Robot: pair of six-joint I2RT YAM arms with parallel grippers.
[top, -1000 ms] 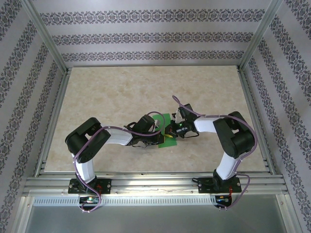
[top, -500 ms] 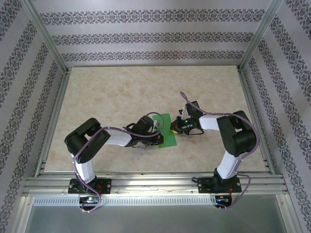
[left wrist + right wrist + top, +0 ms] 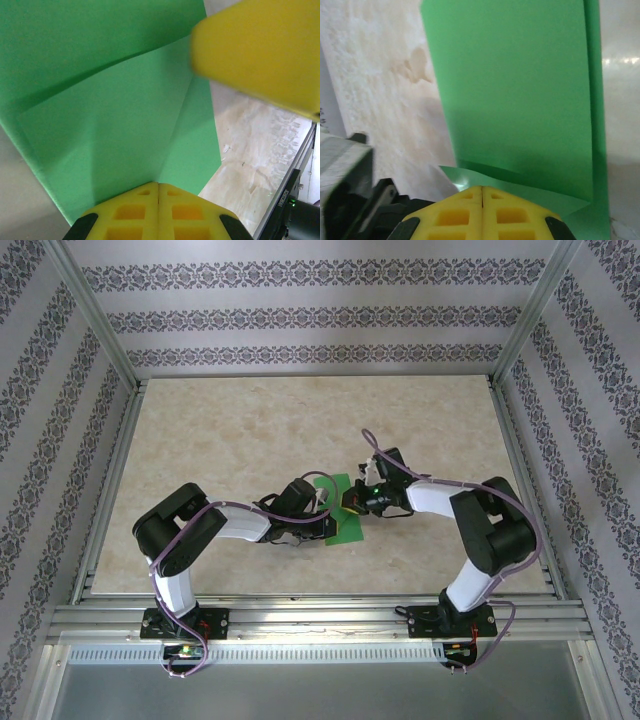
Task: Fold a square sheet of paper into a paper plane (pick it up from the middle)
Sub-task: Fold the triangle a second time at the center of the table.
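The square sheet of paper point(image 3: 347, 524) is bright green, partly folded, and lies flat mid-table. In the left wrist view the sheet point(image 3: 115, 115) shows a crease and an overlapping flap. My left gripper point(image 3: 326, 503) is shut, its yellow tips point(image 3: 158, 184) pinching the sheet. From the other side my right gripper point(image 3: 353, 502) is also shut, with its tips point(image 3: 482, 188) down on a folded edge of the sheet point(image 3: 520, 90). One right fingertip point(image 3: 260, 50) shows blurred at the top right of the left wrist view. Nothing is pinched between the right pair of jaws.
The beige marbled tabletop point(image 3: 250, 430) lies open around the paper. Aluminium frame rails point(image 3: 300, 592) run along the near edge and the sides, and patterned walls enclose the cell. The left arm's wrist housing point(image 3: 345, 165) sits close beside my right gripper.
My right gripper drew back to the right off the paper, then returned left onto it close to the left gripper. The left arm and the sheet have barely moved.
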